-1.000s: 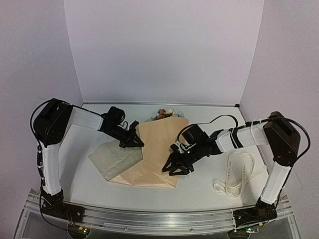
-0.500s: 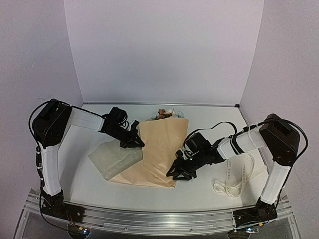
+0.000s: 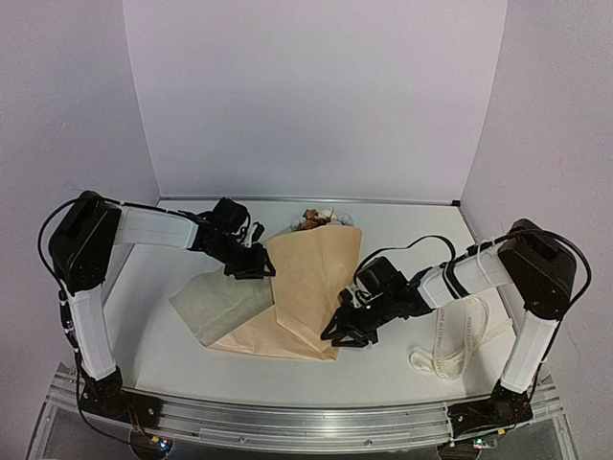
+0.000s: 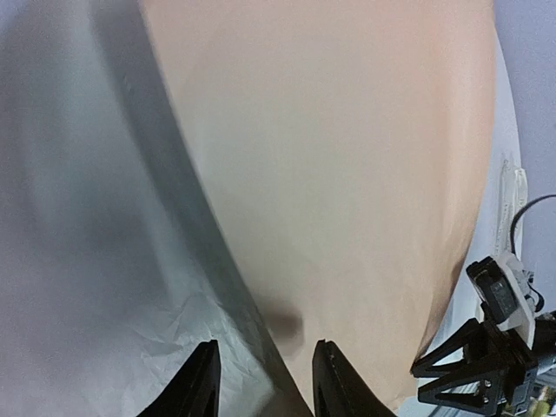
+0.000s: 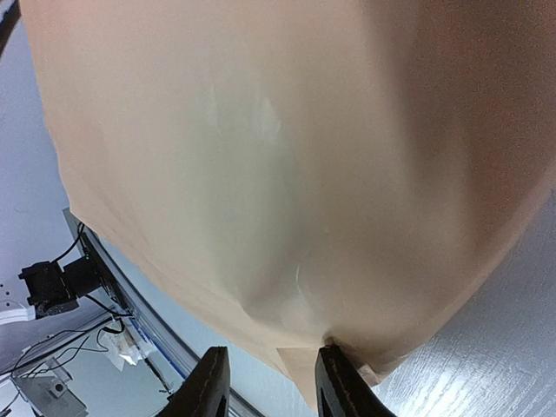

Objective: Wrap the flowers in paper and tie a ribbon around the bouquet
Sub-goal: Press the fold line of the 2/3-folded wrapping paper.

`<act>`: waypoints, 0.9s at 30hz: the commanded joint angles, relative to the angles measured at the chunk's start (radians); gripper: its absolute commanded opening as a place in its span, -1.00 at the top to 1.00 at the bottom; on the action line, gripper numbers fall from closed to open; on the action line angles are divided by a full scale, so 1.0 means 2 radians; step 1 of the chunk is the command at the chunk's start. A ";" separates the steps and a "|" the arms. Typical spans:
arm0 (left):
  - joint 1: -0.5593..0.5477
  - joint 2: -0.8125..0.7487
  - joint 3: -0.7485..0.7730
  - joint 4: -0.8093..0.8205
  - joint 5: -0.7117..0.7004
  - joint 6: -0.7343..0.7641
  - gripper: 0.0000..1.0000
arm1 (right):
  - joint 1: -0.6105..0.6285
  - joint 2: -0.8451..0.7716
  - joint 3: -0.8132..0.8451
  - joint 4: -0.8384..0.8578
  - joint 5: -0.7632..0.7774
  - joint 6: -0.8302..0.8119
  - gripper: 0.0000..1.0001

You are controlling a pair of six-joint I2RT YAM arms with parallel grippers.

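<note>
Looking from the top first: the paper (image 3: 306, 287) is folded over the flowers (image 3: 321, 218), whose blooms only peek out at the paper's far end. So the wrap is started, I'd say, but it's a loose flat fold, not a cinched cone yet. The ribbon (image 3: 458, 335) lies in a loose loop to the right of the paper, well apart from it and touched by nothing, so the tying is all left to do. The left gripper (image 3: 257, 268) sits at the paper's left fold edge, the right gripper (image 3: 343, 333) at its near right corner. A grey-white flap (image 3: 218, 302) sticks out at the paper's left side. It could be the paper's backside, can't tell.

Left wrist: jaws stand apart over the paper's left edge with nothing between them, peach on one side and the flap on the other.

Right wrist: jaws apart too, with the paper's corner just by one finger (image 5: 339, 387), not pinched as far as I can see.

Writing: the ribbon has dark marks along it, but way too small to read. No brands or labels anywhere.
</note>
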 commanded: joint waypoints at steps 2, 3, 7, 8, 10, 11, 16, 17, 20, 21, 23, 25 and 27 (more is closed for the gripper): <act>-0.066 -0.075 0.030 -0.017 -0.092 0.057 0.26 | -0.001 0.004 -0.009 -0.004 0.013 0.005 0.31; -0.078 -0.075 0.031 -0.019 -0.093 0.065 0.30 | -0.001 0.004 -0.008 -0.004 0.012 0.005 0.31; -0.128 -0.059 0.021 -0.013 -0.070 0.074 0.48 | -0.001 0.003 -0.007 -0.004 0.012 0.006 0.33; -0.138 -0.054 0.015 -0.002 -0.057 0.068 0.52 | -0.001 0.003 -0.007 -0.004 0.011 0.007 0.33; -0.151 -0.045 0.003 0.017 -0.041 0.057 0.59 | -0.001 0.004 -0.006 -0.004 0.011 0.008 0.34; -0.155 -0.040 -0.003 0.029 -0.028 0.052 0.62 | -0.001 0.004 -0.006 -0.004 0.010 0.008 0.34; -0.166 -0.014 -0.027 0.067 0.007 0.048 0.70 | -0.002 0.002 0.001 -0.006 -0.003 0.012 0.34; -0.167 -0.008 -0.029 0.068 0.008 0.047 0.72 | -0.002 0.001 0.002 -0.006 -0.006 0.014 0.34; -0.167 0.011 -0.041 0.072 0.007 0.045 0.74 | -0.004 0.001 0.009 -0.006 -0.010 0.024 0.34; -0.167 0.016 -0.043 0.072 0.004 0.045 0.75 | -0.005 0.001 0.011 -0.005 -0.009 0.027 0.34; -0.167 0.025 -0.046 0.069 -0.001 0.044 0.77 | -0.004 0.000 0.013 -0.005 -0.004 0.033 0.34; -0.167 0.033 -0.047 0.065 -0.008 0.045 0.79 | -0.005 -0.002 0.015 -0.005 0.006 0.038 0.35; -0.167 0.037 -0.047 0.060 -0.012 0.046 0.80 | -0.005 -0.006 0.015 -0.005 0.018 0.041 0.36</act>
